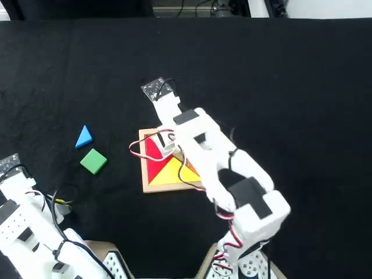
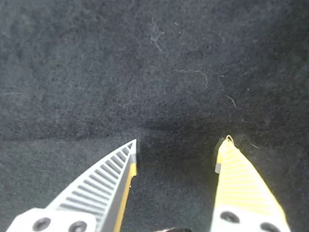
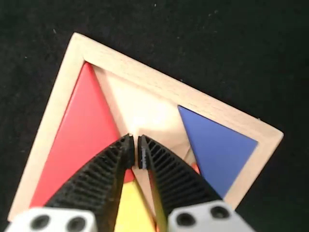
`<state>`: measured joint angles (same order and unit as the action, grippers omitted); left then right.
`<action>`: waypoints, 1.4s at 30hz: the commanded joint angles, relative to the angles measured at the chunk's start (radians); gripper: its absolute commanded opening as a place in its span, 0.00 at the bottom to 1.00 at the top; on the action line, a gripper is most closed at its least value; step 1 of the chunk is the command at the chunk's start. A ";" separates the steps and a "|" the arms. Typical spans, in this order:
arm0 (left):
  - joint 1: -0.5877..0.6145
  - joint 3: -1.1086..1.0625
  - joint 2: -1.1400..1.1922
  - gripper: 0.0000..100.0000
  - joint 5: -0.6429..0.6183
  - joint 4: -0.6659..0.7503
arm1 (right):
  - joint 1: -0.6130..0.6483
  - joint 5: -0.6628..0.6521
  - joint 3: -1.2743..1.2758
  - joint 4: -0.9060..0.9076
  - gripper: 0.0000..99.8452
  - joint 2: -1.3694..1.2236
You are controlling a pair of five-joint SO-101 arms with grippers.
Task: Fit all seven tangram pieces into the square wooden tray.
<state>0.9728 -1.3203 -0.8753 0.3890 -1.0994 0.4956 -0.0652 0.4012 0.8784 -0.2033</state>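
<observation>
- We see the left gripper [image 2: 179, 141] at the near left of the table, fingers wide apart over black cloth [image 2: 145, 58].
- The right gripper [image 3: 135, 140] hangs over the tray [image 3: 166, 89], fingers almost touching, gripping nothing we can see.
- The tray holds a red triangle [image 3: 77, 140], a yellow piece [image 3: 128, 212] and a blue triangle [image 3: 215, 145], with bare wood between red and blue.
- Left of the tray on the cloth we see a green square [image 1: 93, 161], and a small blue piece [image 1: 84, 137] just beyond it.

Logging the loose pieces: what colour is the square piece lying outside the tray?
The square piece is green, clearest in the high view.
</observation>
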 commanded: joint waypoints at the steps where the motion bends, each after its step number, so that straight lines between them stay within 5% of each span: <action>1: -0.010 0.004 -0.009 0.27 0.006 0.017 | 0.011 -0.011 -0.050 0.015 0.01 -0.004; 30: -0.010 0.004 -0.009 0.27 0.005 0.017 | -0.092 -0.054 0.102 0.026 0.01 0.248; 42: -0.010 0.004 -0.009 0.27 0.005 0.017 | -0.077 -0.060 -0.004 0.037 0.01 0.082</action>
<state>0.9728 -1.3203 -0.8753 0.3890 -1.0948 0.4204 -0.1158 0.4780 0.8753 -0.0990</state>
